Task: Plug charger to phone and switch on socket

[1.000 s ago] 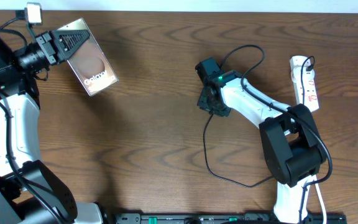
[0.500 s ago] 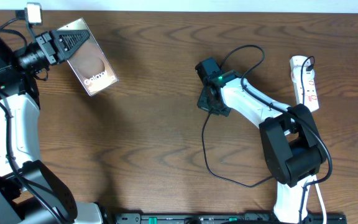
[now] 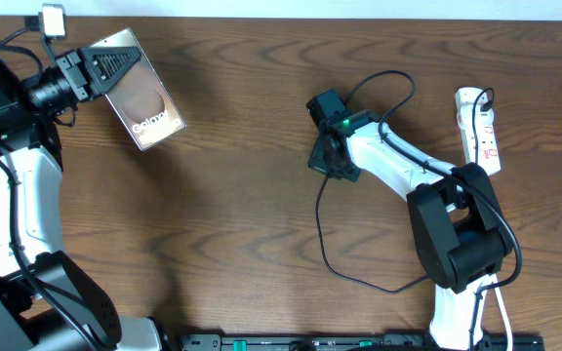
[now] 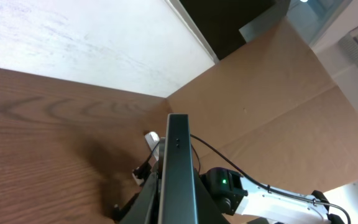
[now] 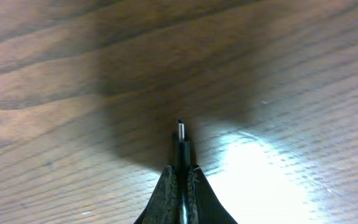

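Note:
The bronze-brown phone point(image 3: 142, 90) with white lettering is held tilted above the table's back left, my left gripper point(image 3: 96, 66) shut on its near end. In the left wrist view the phone point(image 4: 178, 168) shows edge-on between the jaws. My right gripper point(image 3: 328, 161) is down at the table's middle right, shut on the charger point(image 3: 324, 229), a thin black cable looping toward the front. In the right wrist view the charger's plug tip point(image 5: 181, 132) sticks out just past the closed fingertips point(image 5: 166, 180), over the wood. The white socket point(image 3: 480, 129) lies at the far right.
A thicker black cable point(image 3: 383, 88) arcs behind the right wrist. The socket's white cord point(image 3: 501, 307) runs down beside the right arm's base point(image 3: 457, 244). A black rail point(image 3: 359, 341) lines the front edge. A cardboard wall point(image 4: 260, 106) stands beyond the table.
My right gripper has closed on the charger near its plug end. The left arm and the phone have stayed where they were.

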Robot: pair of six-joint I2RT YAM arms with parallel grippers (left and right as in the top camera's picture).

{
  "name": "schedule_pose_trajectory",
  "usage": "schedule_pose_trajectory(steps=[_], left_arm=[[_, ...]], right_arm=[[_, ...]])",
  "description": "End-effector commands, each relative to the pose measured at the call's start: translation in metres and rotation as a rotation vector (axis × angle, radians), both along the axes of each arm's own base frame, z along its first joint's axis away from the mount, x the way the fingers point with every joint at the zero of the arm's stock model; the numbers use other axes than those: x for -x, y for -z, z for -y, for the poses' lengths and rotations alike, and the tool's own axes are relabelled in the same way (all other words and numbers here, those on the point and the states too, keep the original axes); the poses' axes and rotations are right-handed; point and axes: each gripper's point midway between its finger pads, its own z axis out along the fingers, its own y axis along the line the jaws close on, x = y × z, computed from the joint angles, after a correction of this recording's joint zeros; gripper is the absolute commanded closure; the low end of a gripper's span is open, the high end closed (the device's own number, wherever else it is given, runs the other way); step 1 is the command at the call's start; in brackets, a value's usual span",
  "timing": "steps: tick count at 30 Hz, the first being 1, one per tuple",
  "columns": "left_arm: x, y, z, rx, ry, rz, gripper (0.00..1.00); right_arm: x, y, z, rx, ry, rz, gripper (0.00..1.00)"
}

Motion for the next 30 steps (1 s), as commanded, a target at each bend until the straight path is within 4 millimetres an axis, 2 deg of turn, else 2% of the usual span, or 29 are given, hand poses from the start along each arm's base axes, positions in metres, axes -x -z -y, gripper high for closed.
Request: schedule_pose_trajectory(steps=[1,3,5,7,10,13,16,18,25,30], left_arm=[[0.004,-0.002,0.001,0.007,0.022,-0.005,0.93],[0.004,-0.002,0.001,0.007,0.022,-0.005,0.93],[0.004,-0.002,0.001,0.007,0.022,-0.005,0.93],[0.004,-0.002,0.001,0.007,0.022,-0.005,0.93],[0.004,-0.002,0.001,0.007,0.022,-0.005,0.93],[0.004,-0.002,0.002,0.007,0.023,-0.005,0.93],[0.004,-0.002,0.002,0.007,0.024,-0.005,0.93],[0.005,-0.002,0.002,0.007,0.028,-0.005,0.93],[0.005,-0.002,0.002,0.007,0.029,-0.005,0.93],[0.005,-0.002,0.002,0.007,0.029,-0.004,0.93]], right_arm=[[-0.002,-0.002,-0.004,-0.038,-0.044,0.004,0.99],[-0.003,-0.003,-0.013,-0.079,-0.088,0.006,0.99],[-0.005,-0.008,-0.033,-0.169,-0.206,0.027,0.99],[-0.006,-0.019,-0.062,-0.307,-0.377,0.069,0.99],[0.007,-0.057,-0.117,-0.628,-0.706,0.167,0.99],[0.032,-0.105,-0.151,-0.938,-0.978,0.279,0.99],[0.054,-0.142,-0.165,-1.156,-1.153,0.366,0.99],[0.062,-0.155,-0.171,-1.223,-1.211,0.394,0.99],[0.089,-0.182,-0.189,-1.357,-1.376,0.461,0.99],[0.098,-0.194,-0.206,-1.382,-1.407,0.466,0.99]])
